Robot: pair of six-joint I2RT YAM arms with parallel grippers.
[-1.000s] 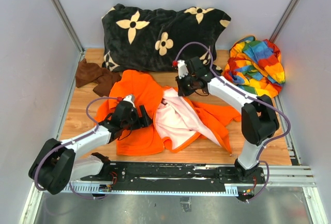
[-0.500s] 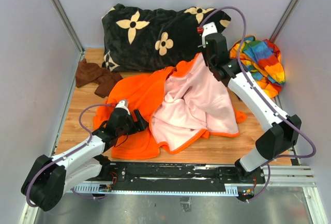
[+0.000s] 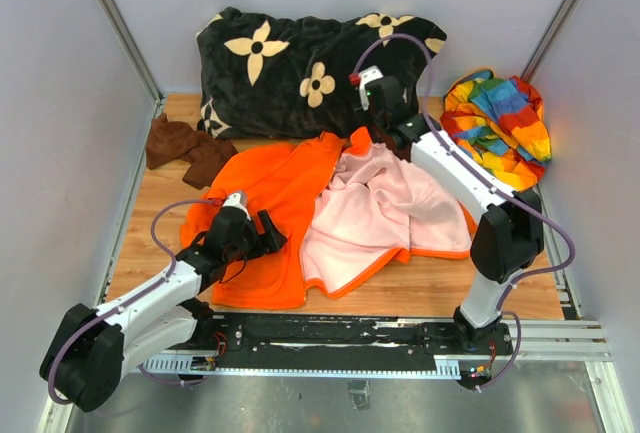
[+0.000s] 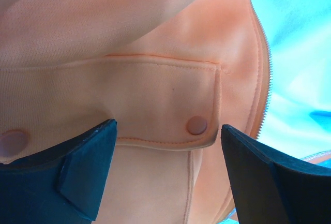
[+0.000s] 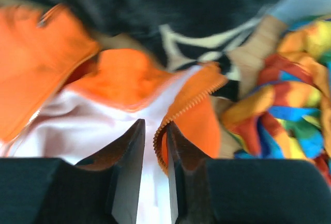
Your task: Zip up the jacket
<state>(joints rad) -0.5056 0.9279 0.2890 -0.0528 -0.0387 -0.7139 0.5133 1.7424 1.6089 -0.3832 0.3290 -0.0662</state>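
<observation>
- Since the frame half a second earlier, the right tool (image 3: pixel 373 133) has been brought down and to the left from its raised place over the black flowered cushion (image 3: pixel 300 63). The lifted front panel of the jacket (image 3: pixel 280 183) has been let down with it.
- From above, the jacket is seen spread open in the middle of the table (image 3: pixel 500 288), with its pink lining (image 3: pixel 390 208) turned upward. The right tool is set at the far top edge of that panel, and the left tool (image 3: pixel 268 237) rests on the orange left front.
- The two front edges are judged to be well apart, so nothing of the zipping is done; the edges are yet to be brought together and the slider engaged and drawn up.
- In the left wrist view, the left tool (image 4: pixel 168 125) is spread wide and nothing is gripped. A pocket flap (image 4: pixel 155 100) with a snap stud (image 4: pixel 197 125) is framed between its fingers, and the zipper teeth (image 4: pixel 267 79) run down beside them.
- In the right wrist view, though blurred, the right tool (image 5: pixel 155 128) is seen almost closed, with the jacket's toothed orange edge (image 5: pixel 191 105) loose between its fingers. The rainbow-striped cloth (image 5: pixel 289 120) lies just beside it.
</observation>
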